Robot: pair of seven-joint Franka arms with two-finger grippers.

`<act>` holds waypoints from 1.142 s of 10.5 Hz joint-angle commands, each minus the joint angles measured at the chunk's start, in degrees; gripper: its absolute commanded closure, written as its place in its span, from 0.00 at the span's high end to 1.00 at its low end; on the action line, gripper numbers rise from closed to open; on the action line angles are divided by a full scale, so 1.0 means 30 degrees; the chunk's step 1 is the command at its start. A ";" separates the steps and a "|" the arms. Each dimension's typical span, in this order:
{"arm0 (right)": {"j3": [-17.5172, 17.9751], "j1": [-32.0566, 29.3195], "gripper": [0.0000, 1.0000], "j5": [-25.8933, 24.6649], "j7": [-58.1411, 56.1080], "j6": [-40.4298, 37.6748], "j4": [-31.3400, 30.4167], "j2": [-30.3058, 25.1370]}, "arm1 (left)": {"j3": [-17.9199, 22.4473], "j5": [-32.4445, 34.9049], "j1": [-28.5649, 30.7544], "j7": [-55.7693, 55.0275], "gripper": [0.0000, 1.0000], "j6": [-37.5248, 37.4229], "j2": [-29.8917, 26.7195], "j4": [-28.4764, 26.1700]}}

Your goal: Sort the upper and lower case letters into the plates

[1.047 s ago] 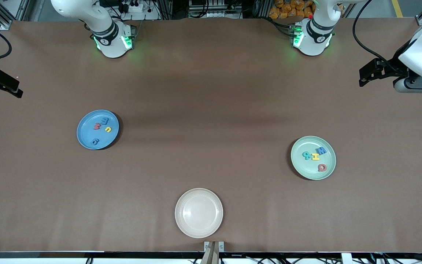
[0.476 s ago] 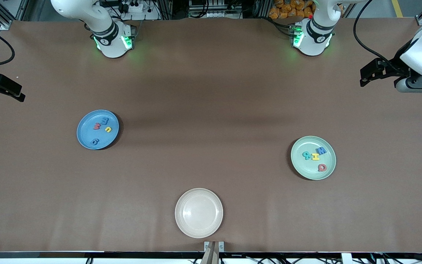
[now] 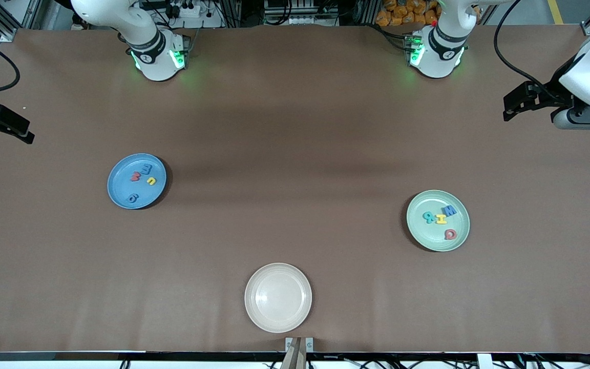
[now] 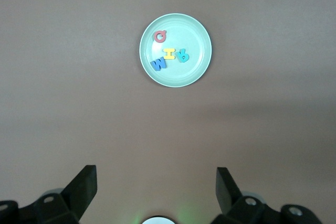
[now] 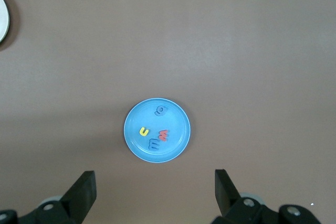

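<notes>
Though wrist-seen, letters [image 4: 169, 53] plated [image 4: 199, 30].

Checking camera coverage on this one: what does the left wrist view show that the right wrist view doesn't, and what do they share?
Only the left wrist view: the mint green plate holding a red letter, yellow letter, teal letter and blue letter.

Only the right wrist view: the blue plate with four small letters, plus the edge of the white plate.

Both: the brown table, and that arm's own open, empty jaws, held high over the table.
</notes>
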 commanded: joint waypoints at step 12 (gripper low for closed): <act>1.8016 -1.8412 1.00 0.1187 -0.0236 0.0015 0.0190 0.0460 | 0.0575 0.0772 -0.0275 0.0349 1.00 -0.0263 -0.0151 0.0321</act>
